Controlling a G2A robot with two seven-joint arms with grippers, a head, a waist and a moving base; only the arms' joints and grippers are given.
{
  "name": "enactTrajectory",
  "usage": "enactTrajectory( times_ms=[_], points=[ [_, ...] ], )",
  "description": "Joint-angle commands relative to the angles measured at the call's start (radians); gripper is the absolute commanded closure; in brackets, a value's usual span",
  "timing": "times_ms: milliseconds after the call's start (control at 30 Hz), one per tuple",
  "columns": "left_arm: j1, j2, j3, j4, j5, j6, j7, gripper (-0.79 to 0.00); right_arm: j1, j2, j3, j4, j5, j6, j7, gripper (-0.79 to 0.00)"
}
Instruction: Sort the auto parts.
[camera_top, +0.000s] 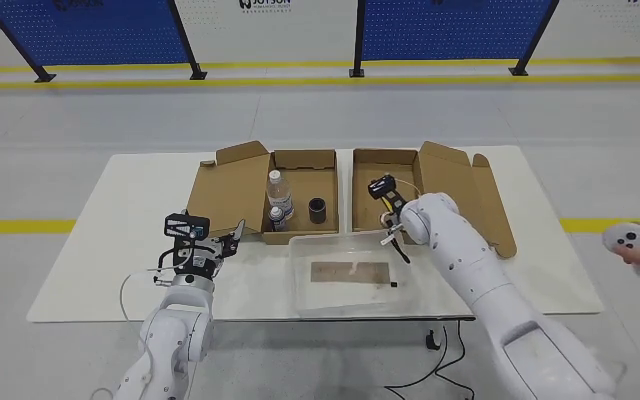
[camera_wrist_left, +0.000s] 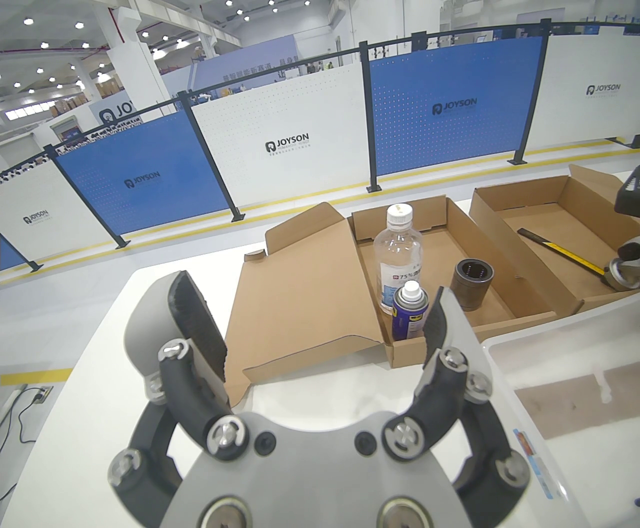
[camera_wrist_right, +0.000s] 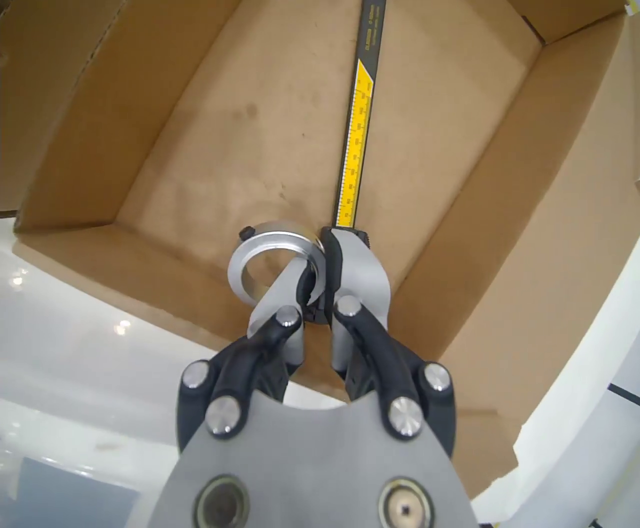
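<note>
My right gripper (camera_wrist_right: 320, 272) is shut on the wall of a silver metal ring (camera_wrist_right: 250, 260) and holds it over the near end of the right cardboard box (camera_wrist_right: 165, 165). A black and yellow caliper (camera_wrist_right: 357, 125) lies on that box's floor. In the top view the right gripper (camera_top: 390, 222) sits at the right box's (camera_top: 372, 215) near edge. My left gripper (camera_wrist_left: 320, 325) is open and holds nothing, above the table in front of the left box (camera_wrist_left: 435, 300). That box holds a clear bottle (camera_wrist_left: 397, 260), a blue spray can (camera_wrist_left: 409, 312) and a dark cylindrical bearing (camera_wrist_left: 472, 282).
A clear plastic bin (camera_top: 345, 272) with a brown liner sits at the table's near edge between the arms. Both boxes have flaps folded outward (camera_top: 235, 195) (camera_top: 465, 185). Bare white table (camera_top: 120, 230) lies left of the left arm (camera_top: 195, 245).
</note>
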Motion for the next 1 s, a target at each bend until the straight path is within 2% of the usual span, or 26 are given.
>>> enactTrajectory(
  times_ms=[0, 33, 67, 167, 333, 467, 600, 733, 833, 967],
  points=[
    [0.0, 0.0, 0.0, 0.0, 0.0, 0.0, 0.0, -0.785, 0.007, -0.007, -0.003, 0.021, 0.009, -0.003, -0.011, -0.36],
    [0.0, 0.0, 0.0, 0.0, 0.0, 0.0, 0.0, -0.785, 0.009, -0.009, -0.003, 0.028, 0.014, -0.002, -0.015, -0.391],
    [0.0, 0.0, 0.0, 0.0, 0.0, 0.0, 0.0, -0.785, 0.011, -0.012, -0.002, 0.033, 0.02, -0.002, -0.02, -0.545],
    [0.0, 0.0, 0.0, 0.0, 0.0, 0.0, 0.0, -0.785, 0.013, -0.015, 0.003, 0.046, 0.03, -0.005, -0.035, -0.785],
    [0.0, 0.0, 0.0, 0.0, 0.0, 0.0, 0.0, -0.785, 0.0, -0.006, 0.044, 0.02, 0.059, -0.002, -0.086, -0.785],
    [0.0, 0.0, 0.0, 0.0, 0.0, 0.0, 0.0, -0.785, -0.04, 0.027, 0.124, -0.066, 0.069, 0.0, -0.161, -0.785],
    [0.0, 0.0, 0.0, 0.0, 0.0, 0.0, 0.0, -0.785, -0.16, 0.078, 0.25, -0.295, 0.051, 0.012, -0.21, -0.785],
    [0.0, 0.0, 0.0, 0.0, 0.0, 0.0, 0.0, -0.785, -0.353, 0.127, 0.404, -0.612, 0.044, 0.013, -0.213, -0.785],
    [0.0, 0.0, 0.0, 0.0, 0.0, 0.0, 0.0, -0.785, -0.491, 0.15, 0.513, -0.811, 0.04, 0.02, -0.226, -0.785],
    [0.0, 0.0, 0.0, 0.0, 0.0, 0.0, 0.0, -0.785, -0.649, 0.168, 0.62, -1.01, 0.054, 0.011, -0.276, -0.785]
  ],
)
